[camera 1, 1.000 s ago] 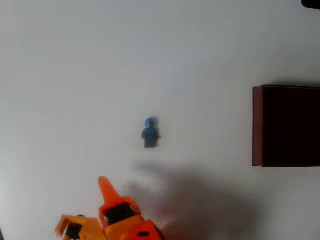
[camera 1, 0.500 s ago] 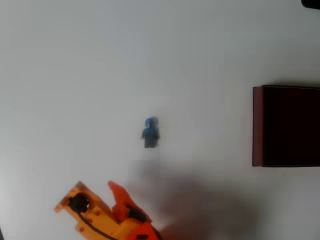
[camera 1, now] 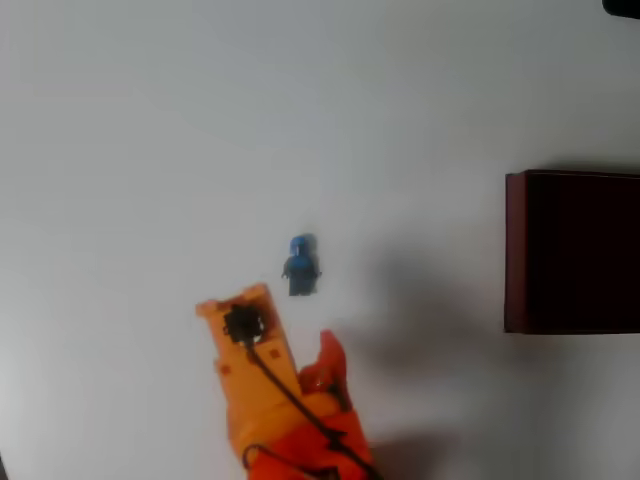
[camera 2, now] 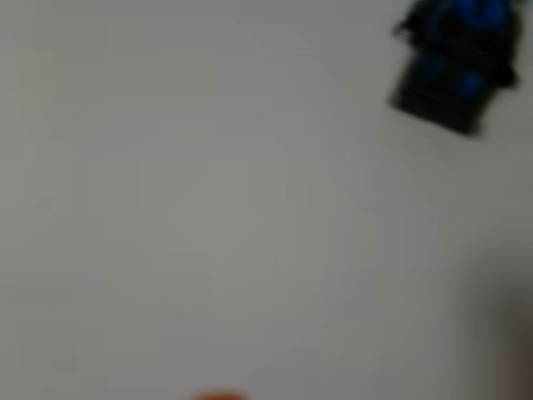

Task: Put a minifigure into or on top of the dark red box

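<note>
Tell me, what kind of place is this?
Probably a tabletop set up for robot practice: a plain white table with a tiny blue-headed toy minifigure, a dark red rectangular box and an orange robot gripper.

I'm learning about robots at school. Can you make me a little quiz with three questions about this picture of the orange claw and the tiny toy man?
1. True or false: the minifigure is already inside the dark red box.
2. In the overhead view, which side of the table is the box on? A) left B) right C) top
3. Fill in: the minifigure's head is coloured ____.

Key
1. False. It lies on the table, apart from the box.
2. B, at the right edge.
3. Blue. The orange claw sits just below it, not touching it.
</note>
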Tool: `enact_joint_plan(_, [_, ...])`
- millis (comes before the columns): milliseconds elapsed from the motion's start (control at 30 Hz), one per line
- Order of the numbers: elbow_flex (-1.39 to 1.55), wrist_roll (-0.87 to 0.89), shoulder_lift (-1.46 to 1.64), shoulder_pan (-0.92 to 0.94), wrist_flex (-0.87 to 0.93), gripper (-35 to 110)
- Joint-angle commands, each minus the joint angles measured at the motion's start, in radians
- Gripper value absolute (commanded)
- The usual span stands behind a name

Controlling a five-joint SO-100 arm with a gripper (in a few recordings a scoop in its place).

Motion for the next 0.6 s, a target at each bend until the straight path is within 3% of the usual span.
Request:
enact_joint_plan(0, [-0.195,-0.017,-0.293,0.029,-0.011,27])
enact_joint_plan(567, [-0.202,0.230,-0.549,0.101,-0.179,27])
